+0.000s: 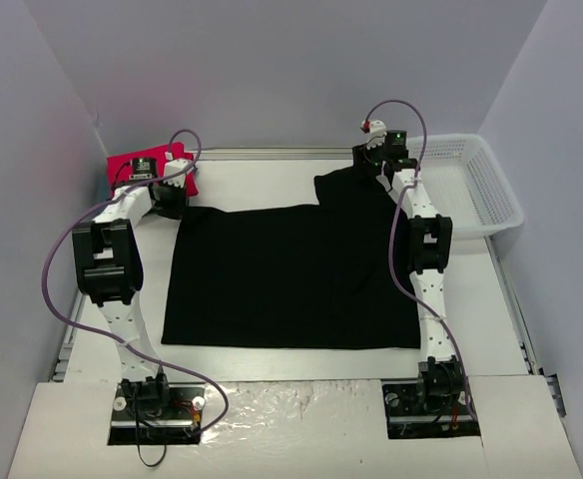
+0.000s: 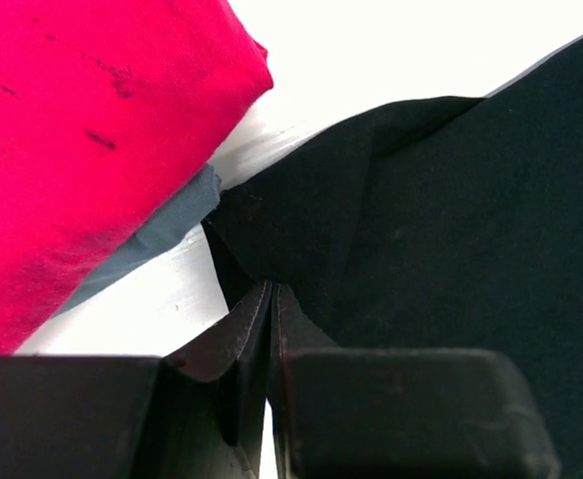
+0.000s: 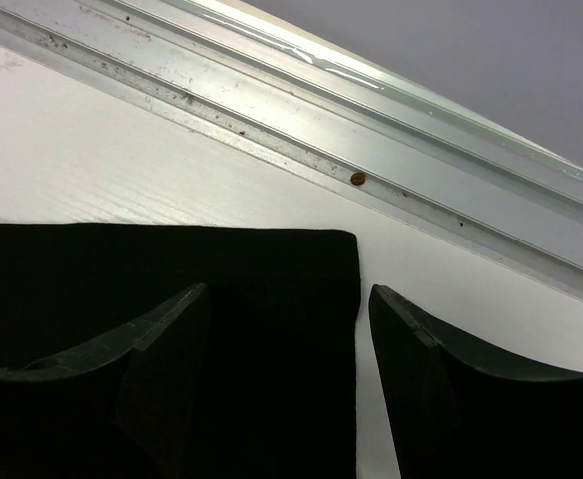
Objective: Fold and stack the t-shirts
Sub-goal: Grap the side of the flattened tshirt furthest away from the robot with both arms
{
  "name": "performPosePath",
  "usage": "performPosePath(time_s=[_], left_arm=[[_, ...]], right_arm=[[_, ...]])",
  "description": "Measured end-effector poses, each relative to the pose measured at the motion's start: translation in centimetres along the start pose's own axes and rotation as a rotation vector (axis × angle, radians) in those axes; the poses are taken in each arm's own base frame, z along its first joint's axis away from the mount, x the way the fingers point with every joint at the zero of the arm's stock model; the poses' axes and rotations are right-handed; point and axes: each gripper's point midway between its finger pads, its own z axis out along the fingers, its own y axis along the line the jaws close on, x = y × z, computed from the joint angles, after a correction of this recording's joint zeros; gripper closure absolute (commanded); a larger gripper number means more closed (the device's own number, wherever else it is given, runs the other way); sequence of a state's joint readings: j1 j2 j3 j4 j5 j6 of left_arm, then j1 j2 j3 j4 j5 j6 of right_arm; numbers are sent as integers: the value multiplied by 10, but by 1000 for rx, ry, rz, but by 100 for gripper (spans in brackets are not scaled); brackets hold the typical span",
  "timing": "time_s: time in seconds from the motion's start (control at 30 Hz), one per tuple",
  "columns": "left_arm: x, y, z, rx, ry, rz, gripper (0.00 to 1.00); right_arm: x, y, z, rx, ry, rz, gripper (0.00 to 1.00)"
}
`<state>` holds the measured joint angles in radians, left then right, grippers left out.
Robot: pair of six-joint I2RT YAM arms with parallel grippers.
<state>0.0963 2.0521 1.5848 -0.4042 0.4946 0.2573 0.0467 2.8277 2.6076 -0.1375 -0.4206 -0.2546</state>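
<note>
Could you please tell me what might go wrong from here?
The left gripper pinches only a small tip of the black t-shirt; it might slip out.
The red t-shirt lies close by and could get dragged.
The open right gripper straddles the shirt's corner and may miss.

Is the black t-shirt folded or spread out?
Spread out: the black t-shirt lies wide and flat on the table, one corner pinched by the left gripper.

A robotics lab: plain grey walls are boxing in a flat white worktop bearing two bolted white-and-black robot arms.
</note>
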Motion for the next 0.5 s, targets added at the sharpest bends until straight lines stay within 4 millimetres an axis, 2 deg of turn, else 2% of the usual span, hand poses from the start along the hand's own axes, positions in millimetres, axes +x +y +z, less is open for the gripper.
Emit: performPosePath(time_s=[0.27, 0.5], left_arm=[[2, -4, 3, 7, 15, 6, 98], [0, -7, 8, 20, 22, 9, 98]], right_arm=[[8, 0, -2, -80, -12, 109, 35], [7, -1, -4, -108, -26, 142, 35]])
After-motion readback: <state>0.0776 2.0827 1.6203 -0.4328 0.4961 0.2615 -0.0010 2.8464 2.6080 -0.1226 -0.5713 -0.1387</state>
